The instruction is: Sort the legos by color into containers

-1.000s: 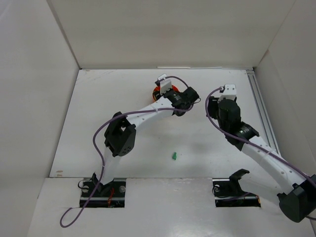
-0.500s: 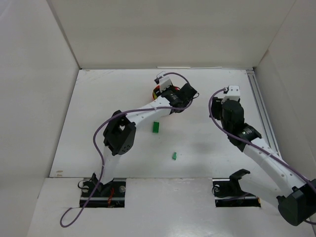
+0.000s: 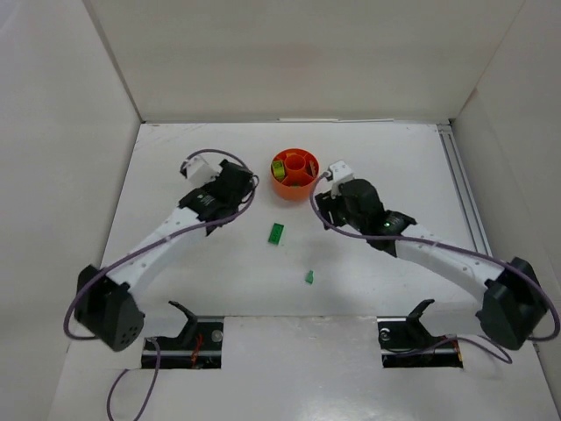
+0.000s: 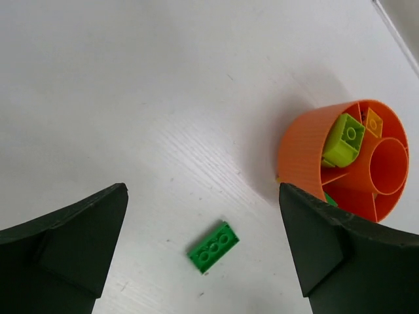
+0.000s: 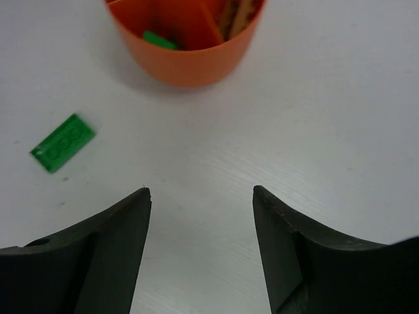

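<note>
The left arm (image 3: 153,246) has long white parts and chunky black joints. The right arm (image 3: 443,257) looks the same, white with black joints. A thin purple cable (image 3: 213,151) runs along each arm in loops. A small white box (image 3: 195,165) sits near the end of the left arm. Up close, the fingers (image 4: 72,242) are dark, almost black, smooth and shaped like wedges with curved edges.
</note>
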Action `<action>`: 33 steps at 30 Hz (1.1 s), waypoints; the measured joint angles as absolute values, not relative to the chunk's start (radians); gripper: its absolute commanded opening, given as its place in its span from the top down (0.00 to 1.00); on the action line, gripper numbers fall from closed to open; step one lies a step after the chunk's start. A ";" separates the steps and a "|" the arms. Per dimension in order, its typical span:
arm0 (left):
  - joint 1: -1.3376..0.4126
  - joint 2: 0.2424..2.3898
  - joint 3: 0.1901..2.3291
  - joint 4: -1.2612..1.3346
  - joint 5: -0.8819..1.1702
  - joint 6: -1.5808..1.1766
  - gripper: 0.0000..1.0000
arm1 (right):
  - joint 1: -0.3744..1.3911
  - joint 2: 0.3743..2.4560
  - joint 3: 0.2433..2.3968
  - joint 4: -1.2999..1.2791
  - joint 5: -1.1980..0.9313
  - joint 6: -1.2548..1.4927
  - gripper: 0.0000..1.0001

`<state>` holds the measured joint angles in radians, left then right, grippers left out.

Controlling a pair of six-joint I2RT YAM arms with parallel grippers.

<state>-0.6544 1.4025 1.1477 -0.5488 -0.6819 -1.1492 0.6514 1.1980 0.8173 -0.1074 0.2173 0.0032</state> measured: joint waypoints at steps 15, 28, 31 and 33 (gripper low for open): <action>-0.548 0.888 0.855 -0.583 -0.400 -1.077 0.00 | 0.918 1.821 1.346 -0.382 0.311 0.589 0.33; -0.548 0.828 0.842 -0.596 -0.360 -0.979 0.00 | 0.921 1.985 1.453 -0.488 0.375 0.824 0.33; -0.548 0.829 0.842 -0.596 -0.359 -0.956 0.00 | 0.933 2.008 1.458 -0.489 0.385 0.858 0.33; -0.548 0.829 0.842 -0.596 -0.353 -0.942 0.00 | 0.944 2.025 1.462 -0.488 0.393 0.878 0.35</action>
